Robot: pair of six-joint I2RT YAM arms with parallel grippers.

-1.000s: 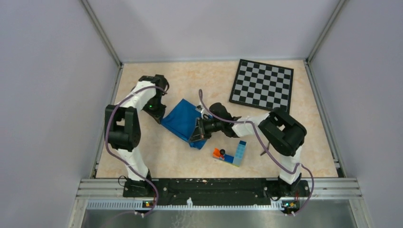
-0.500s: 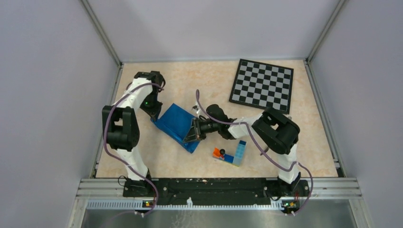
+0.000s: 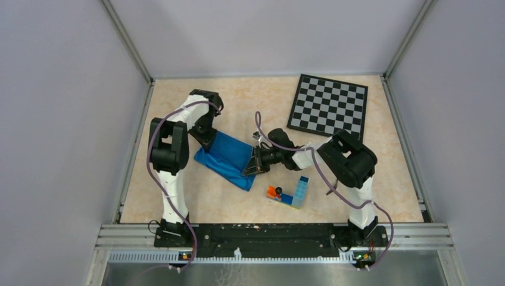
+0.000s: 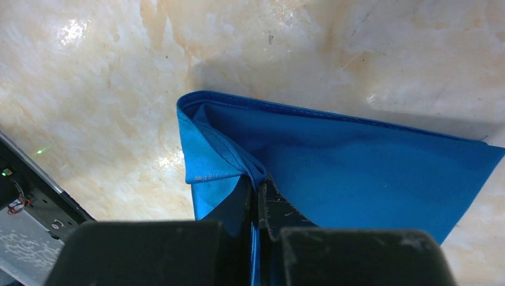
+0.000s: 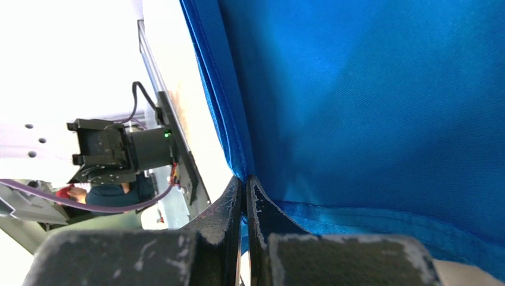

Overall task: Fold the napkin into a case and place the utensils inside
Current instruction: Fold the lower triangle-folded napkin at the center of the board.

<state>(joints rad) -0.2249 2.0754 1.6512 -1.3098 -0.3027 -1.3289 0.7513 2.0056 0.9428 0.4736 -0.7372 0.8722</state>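
Note:
The bright blue napkin (image 3: 229, 158) lies folded on the tabletop between the two arms. My left gripper (image 3: 208, 138) is shut on its far left corner; the left wrist view shows the cloth (image 4: 357, 173) pinched between the jaws (image 4: 257, 182). My right gripper (image 3: 252, 165) is shut on the napkin's right edge; the right wrist view shows the blue cloth (image 5: 369, 107) clamped at the fingertips (image 5: 245, 182). A small bit of metal (image 3: 258, 136) shows by the right wrist. The fork and knife are otherwise hidden.
A chessboard (image 3: 329, 106) lies at the far right. A toy-brick block (image 3: 299, 192) with orange and blue pieces (image 3: 275, 193) sits just near and right of the napkin. Grey walls enclose the table on three sides.
The left gripper has moved slightly right with its corner. The napkin has been pulled flatter and longer, and the right gripper has shifted slightly right.

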